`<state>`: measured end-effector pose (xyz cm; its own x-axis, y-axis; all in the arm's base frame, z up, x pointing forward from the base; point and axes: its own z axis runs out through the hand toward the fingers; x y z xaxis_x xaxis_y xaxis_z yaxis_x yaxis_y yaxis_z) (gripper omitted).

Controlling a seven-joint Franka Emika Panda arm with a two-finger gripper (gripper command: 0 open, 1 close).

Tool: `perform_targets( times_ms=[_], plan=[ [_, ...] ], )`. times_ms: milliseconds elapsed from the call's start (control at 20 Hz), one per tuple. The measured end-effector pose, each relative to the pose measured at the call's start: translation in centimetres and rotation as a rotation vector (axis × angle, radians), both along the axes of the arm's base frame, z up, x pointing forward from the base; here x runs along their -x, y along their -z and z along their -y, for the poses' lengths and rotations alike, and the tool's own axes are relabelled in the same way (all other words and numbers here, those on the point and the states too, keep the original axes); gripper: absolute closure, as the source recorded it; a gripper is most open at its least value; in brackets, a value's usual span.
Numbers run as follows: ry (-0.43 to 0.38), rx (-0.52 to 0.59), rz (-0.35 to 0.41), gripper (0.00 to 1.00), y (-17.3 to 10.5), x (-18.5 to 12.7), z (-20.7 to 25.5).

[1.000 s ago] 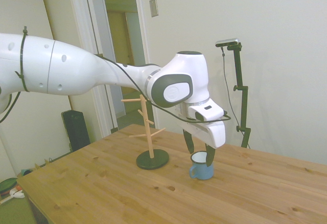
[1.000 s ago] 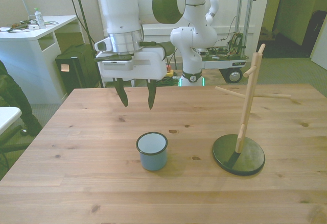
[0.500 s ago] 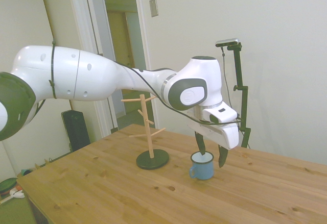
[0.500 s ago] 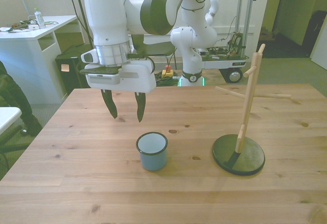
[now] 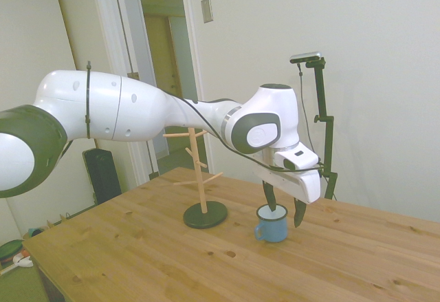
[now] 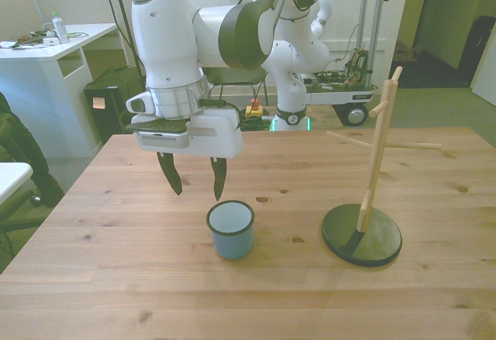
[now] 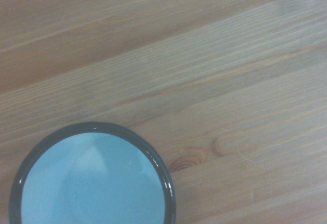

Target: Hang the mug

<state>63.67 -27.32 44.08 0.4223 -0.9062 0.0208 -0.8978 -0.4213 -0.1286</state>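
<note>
No writing or brand is legible anywhere. The mug stands upright on the tabletop, mouth up, well apart from the peg stand; in the side view its handle faces that stand. The hand hangs just above the mug's rim, fingers spread, holding nothing

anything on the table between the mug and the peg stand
Nothing: in the front view, only bare wood lies between the mug and the peg stand.
</note>
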Motion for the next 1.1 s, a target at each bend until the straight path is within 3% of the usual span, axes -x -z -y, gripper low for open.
perform_targets(
  times_ms=[1100],
  plan=[
    [-0.051,0.019,-0.011,0.0,4.0,-3.5,-2.9]
  ],
)
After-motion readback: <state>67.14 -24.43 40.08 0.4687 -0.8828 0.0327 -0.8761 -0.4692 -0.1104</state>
